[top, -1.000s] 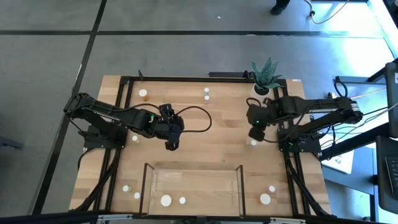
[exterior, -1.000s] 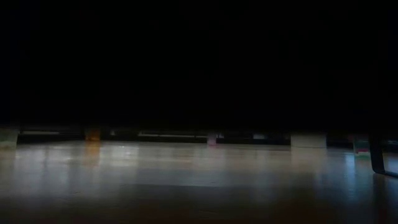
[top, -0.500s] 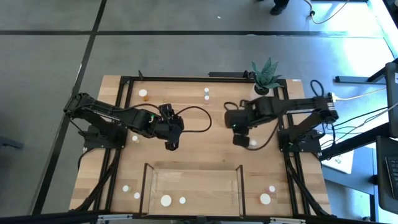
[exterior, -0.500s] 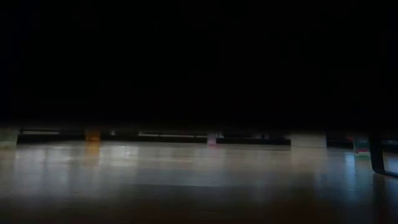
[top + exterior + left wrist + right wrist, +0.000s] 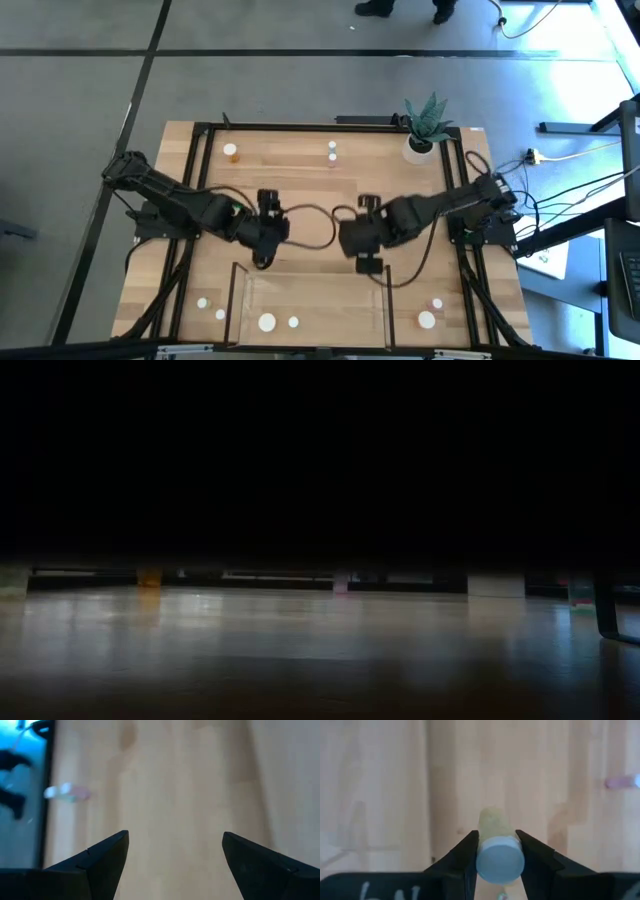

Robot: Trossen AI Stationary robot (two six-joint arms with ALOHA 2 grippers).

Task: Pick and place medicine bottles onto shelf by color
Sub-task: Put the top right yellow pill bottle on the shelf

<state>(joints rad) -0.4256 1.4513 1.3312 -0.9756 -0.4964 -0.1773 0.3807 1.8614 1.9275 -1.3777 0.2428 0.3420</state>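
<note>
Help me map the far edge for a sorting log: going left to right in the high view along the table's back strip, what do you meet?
Amber bottle with white cap → two small white-capped bottles close together → white plant pot with spiky green plant.

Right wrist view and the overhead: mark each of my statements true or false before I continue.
1. The right gripper grips a bottle between its fingers. True.
2. The left gripper also holds a bottle. False: its fingers are spread with only bare wood between them.
3. From above, the right gripper is near the far edge of the shelf. True.
4. The plant pot stands on the shelf. False: it stands at the table's far right corner.
5. Two white caps, a wider cap and a smaller cap, show on the shelf's near edge. True.
</note>
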